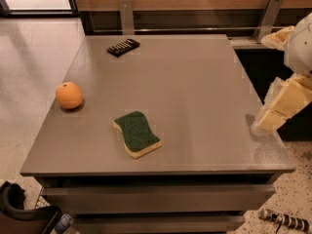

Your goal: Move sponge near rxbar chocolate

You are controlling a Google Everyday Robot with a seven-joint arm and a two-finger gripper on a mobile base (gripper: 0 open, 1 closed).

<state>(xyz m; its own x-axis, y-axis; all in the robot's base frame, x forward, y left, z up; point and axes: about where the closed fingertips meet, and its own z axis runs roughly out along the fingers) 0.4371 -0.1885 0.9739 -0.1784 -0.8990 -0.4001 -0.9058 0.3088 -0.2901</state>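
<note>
The sponge (137,133) lies flat on the grey table (195,82), near the front edge and left of centre, green scrub side up with its pale yellow foam showing along the edge. The rxbar chocolate (123,47), a small dark bar with white marks, lies at the back left of the table, far from the sponge. My gripper (275,112), cream-coloured, hangs at the table's right edge, well to the right of the sponge and touching neither thing.
A round orange fruit (68,95) sits near the table's left edge. Two metal brackets (126,14) rise at the back against a wooden wall. Dark objects (19,211) lie on the floor at the front left.
</note>
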